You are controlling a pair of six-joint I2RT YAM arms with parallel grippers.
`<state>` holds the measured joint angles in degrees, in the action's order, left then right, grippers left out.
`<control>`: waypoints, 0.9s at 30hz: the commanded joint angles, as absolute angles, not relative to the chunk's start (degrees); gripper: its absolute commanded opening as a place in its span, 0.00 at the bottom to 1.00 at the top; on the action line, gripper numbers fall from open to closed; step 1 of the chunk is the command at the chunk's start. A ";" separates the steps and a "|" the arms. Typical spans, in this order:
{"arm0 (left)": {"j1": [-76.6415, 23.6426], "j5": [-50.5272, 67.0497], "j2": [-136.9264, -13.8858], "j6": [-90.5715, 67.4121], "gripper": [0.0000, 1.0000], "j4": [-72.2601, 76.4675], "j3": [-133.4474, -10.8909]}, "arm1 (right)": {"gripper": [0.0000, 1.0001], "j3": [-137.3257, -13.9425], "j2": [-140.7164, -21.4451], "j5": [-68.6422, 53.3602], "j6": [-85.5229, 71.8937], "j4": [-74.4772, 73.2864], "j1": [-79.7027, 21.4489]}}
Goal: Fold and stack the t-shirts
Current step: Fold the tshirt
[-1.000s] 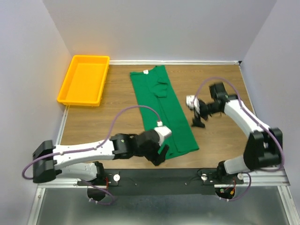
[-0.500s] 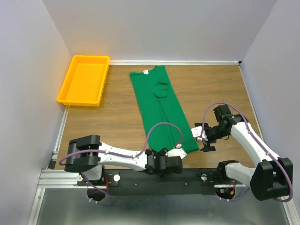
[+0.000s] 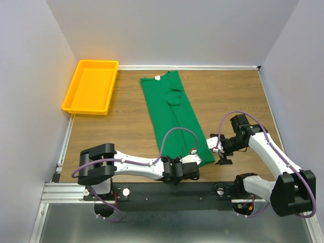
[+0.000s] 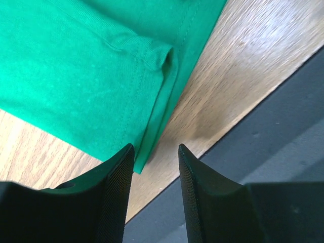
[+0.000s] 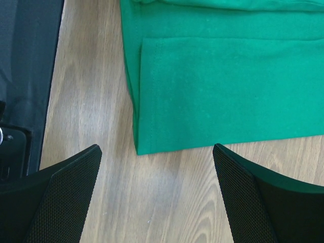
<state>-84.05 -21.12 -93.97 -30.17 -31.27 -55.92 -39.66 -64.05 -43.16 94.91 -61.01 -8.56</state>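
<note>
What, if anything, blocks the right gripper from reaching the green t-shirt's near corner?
Probably nothing, so yes: the right gripper hangs open over the t-shirt corner, with only bare table between.

T-shirt (image 3: 174, 119): green cloth, matt and finely textured; rows of stitching are seen along the hems. Bench (image 3: 121, 126) under the t-shirt: wood-grain surface, smooth, with a faint sheen noted beside the hem. Strip (image 4: 283, 126) along the bench edge nearest the t-shirt's hem: dark grey, matt. Tray (image 3: 85, 111) to the left of the t-shirt: yellow plastic, smooth, slightly glossy. Left gripper (image 4: 154, 152): black jaws, inner faces finely ribbed. Right gripper (image 5: 157, 149): black jaws, faces cross-hatched, matt.
</note>
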 commanded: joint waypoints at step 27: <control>-80.42 -21.09 -102.40 -29.36 0.00 -30.76 -55.28 | 0.96 -31.91 -60.30 -45.17 99.32 -56.26 -8.61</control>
<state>-81.08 -23.27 -99.35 -29.54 -29.87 -58.15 -33.43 -61.95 -43.57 97.76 -59.75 -8.56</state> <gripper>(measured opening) 0.041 0.960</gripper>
